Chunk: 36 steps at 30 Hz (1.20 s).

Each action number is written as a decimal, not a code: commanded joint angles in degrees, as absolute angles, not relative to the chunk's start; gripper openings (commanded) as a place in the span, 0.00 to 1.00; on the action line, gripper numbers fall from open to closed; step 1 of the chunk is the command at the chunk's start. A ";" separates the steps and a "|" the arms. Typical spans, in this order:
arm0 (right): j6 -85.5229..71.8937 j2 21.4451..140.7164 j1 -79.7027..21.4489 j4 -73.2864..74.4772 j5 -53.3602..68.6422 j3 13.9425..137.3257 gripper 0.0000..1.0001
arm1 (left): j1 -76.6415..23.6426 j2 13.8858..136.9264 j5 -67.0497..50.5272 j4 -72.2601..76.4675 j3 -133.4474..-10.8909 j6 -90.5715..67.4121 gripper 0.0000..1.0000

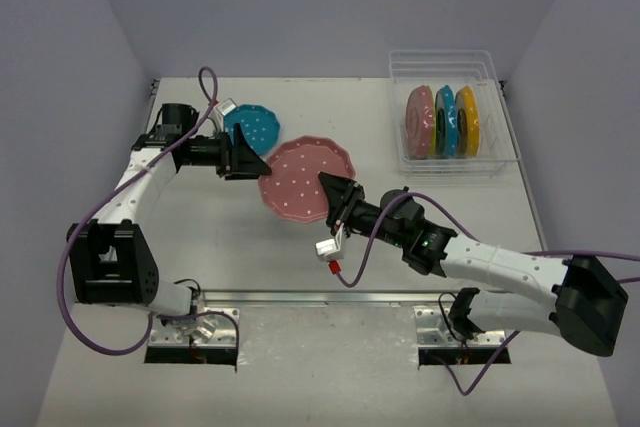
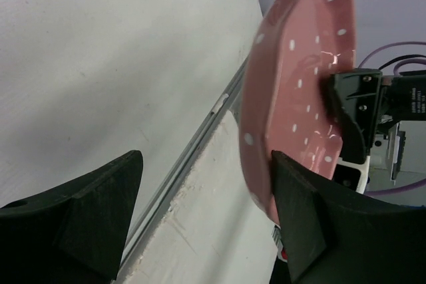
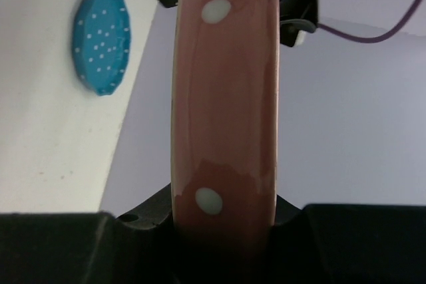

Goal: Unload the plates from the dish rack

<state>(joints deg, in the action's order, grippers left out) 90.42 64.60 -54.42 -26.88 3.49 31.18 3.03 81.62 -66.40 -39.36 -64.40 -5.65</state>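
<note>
A pink dotted plate hangs in the air over the table's middle, between the two arms. My right gripper is shut on its near-right rim; the right wrist view shows the plate edge-on clamped in the right gripper. My left gripper is at the plate's left rim. In the left wrist view the left gripper is open, with the plate's rim just inside one finger. The clear dish rack at the back right holds upright pink, blue and orange-yellow plates.
A blue dotted plate lies flat on the table at the back left, behind the left gripper; it also shows in the right wrist view. A metal rail runs along the table's near edge. Purple cables loop off both arms.
</note>
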 commanded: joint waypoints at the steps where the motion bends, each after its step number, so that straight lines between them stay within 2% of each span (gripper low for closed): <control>1: 93.65 64.09 -56.43 -47.11 3.49 34.01 0.00 | 1.00 81.06 -65.41 -41.25 -64.78 1.67 0.72; 9: 94.43 68.06 -57.04 -51.49 3.96 34.18 0.00 | 0.62 81.14 -78.06 -42.70 -63.44 5.40 0.58; 13: 93.70 70.03 -56.95 -52.63 3.69 35.32 0.00 | 0.62 82.25 -79.80 -46.19 -62.85 9.45 0.38; 19: 94.37 72.45 -57.04 -56.68 5.18 35.59 0.00 | 0.62 83.05 -82.02 -46.84 -62.84 10.10 0.33; 22: 94.71 73.40 -57.03 -57.42 5.34 35.68 0.00 | 0.62 83.22 -83.22 -46.76 -62.77 10.11 0.21; 24: 94.57 73.68 -56.99 -57.54 5.23 35.53 0.01 | 0.62 83.23 -83.80 -46.69 -62.70 10.11 0.06; 25: 94.57 73.77 -57.04 -57.48 5.01 35.42 0.05 | 0.64 83.26 -84.02 -46.58 -62.75 10.11 0.00; 31: 92.32 72.47 -56.97 -54.59 1.09 33.82 0.63 | 5.79 84.17 -83.30 -44.14 -63.12 7.77 0.00; 36: 89.48 69.97 -56.16 -49.14 -2.36 31.56 0.88 | 13.43 87.71 -81.74 -42.54 -68.01 5.19 0.00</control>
<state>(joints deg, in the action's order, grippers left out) 92.40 73.86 -56.75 -44.82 1.23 31.20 6.79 85.45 -80.09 -46.72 -62.94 6.11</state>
